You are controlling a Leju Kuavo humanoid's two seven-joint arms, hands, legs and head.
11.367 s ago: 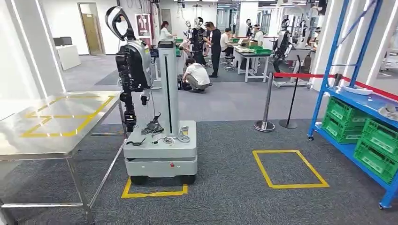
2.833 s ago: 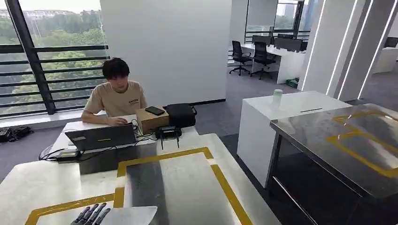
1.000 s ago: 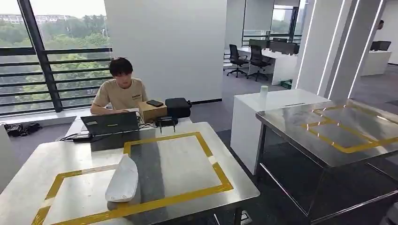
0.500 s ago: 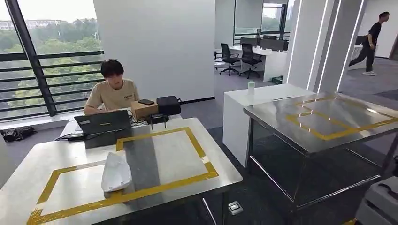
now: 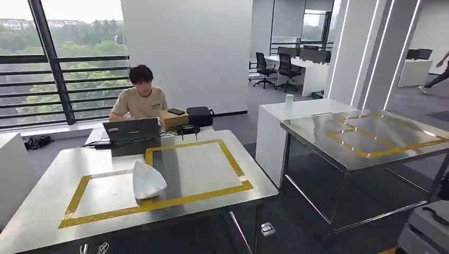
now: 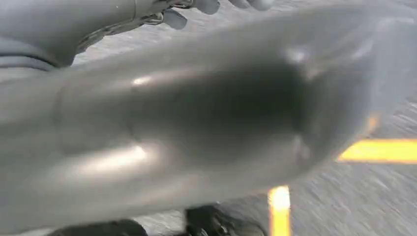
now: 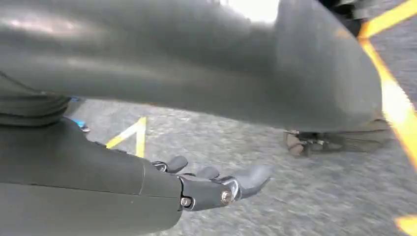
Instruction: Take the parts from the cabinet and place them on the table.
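A white curved shell part [image 5: 148, 181] lies on the near steel table [image 5: 47, 211], across the front strip of the yellow tape rectangle [image 5: 196, 196]. Nothing touches it. In the left wrist view my left hand [image 6: 216, 6] hangs beside a dark body part over grey carpet; its fingertips are apart and hold nothing. My right hand [image 7: 216, 184] also hangs over the carpet in the right wrist view, with its fingers spread and nothing in them.
A person [image 5: 140, 98] sits behind a laptop [image 5: 132, 135] at the table's far side, next to a cardboard box [image 5: 173, 119] and a black bag [image 5: 200, 115]. A second steel table [image 5: 317, 140] with yellow tape stands to the right, behind it a white counter [image 5: 296, 114]. A grey machine [image 5: 423, 233] is at the lower right.
The whole picture has shifted, so the camera has moved back and turned. 2.8 s ago my left hand was at the white part over the table; now the part lies there alone.
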